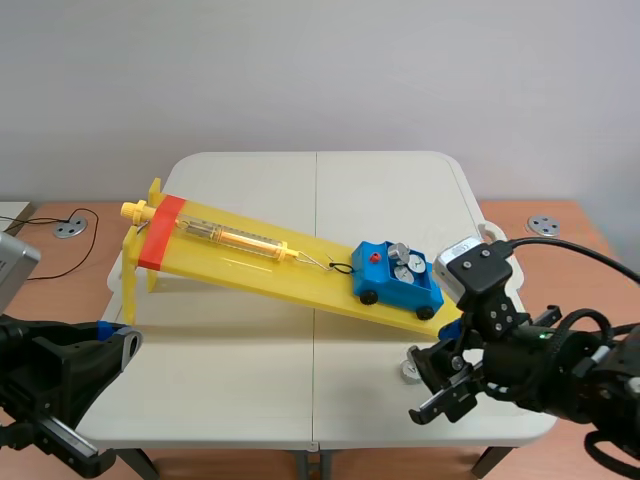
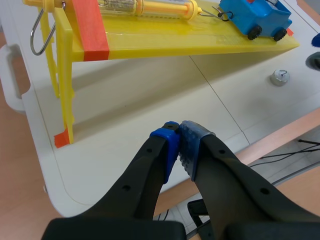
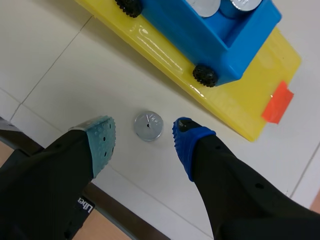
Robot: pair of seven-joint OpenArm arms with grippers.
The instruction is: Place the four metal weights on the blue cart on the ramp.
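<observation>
A blue cart (image 1: 397,279) sits low on the yellow ramp (image 1: 260,262), hooked to a spring scale (image 1: 235,238). Three metal weights (image 1: 402,264) stand in its tray. A further metal weight (image 3: 148,125) lies on the white table beside the ramp's low end, also visible in the scene view (image 1: 412,366) and the left wrist view (image 2: 280,77). My right gripper (image 3: 142,136) hangs open just above it, one finger on each side. My left gripper (image 2: 179,146) is shut on nothing near the table's front left corner, far from the cart (image 2: 257,19).
The ramp's tall yellow legs (image 2: 64,85) stand ahead of the left gripper. Red tape (image 1: 159,232) wraps the ramp's high end. The table's front edge (image 1: 330,440) lies close behind both grippers. A black cable and a round floor socket (image 1: 69,228) lie at the far left.
</observation>
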